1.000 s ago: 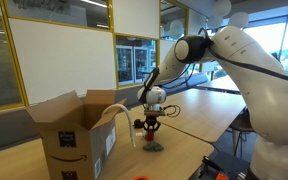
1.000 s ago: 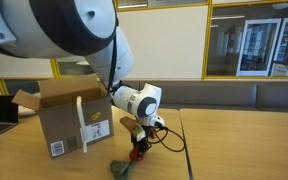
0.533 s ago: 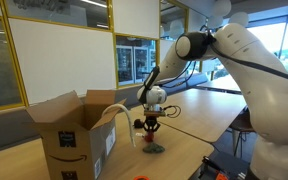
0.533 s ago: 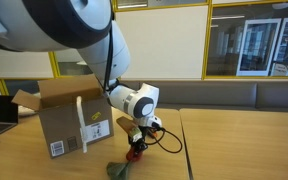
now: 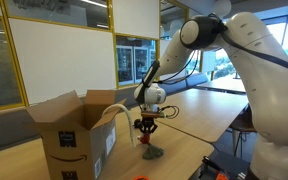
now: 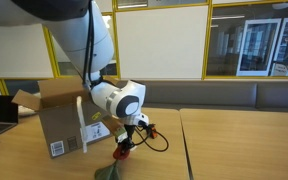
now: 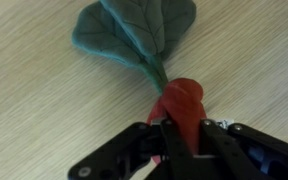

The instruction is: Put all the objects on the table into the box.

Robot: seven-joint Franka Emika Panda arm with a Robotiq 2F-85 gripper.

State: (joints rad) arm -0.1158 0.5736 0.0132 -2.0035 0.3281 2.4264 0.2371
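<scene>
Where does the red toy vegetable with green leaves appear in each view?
In an exterior view: toy vegetable at lower centre, right of the cardboard box.
In an exterior view: bottom edge, right of the box.
Wrist view: centre, leaves on top.
Shared landmark: the gripper, shut on its red end.

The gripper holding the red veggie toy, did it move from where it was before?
Yes. In an exterior view the gripper, shut on the red radish toy, has shifted sideways toward the cardboard box.
</scene>
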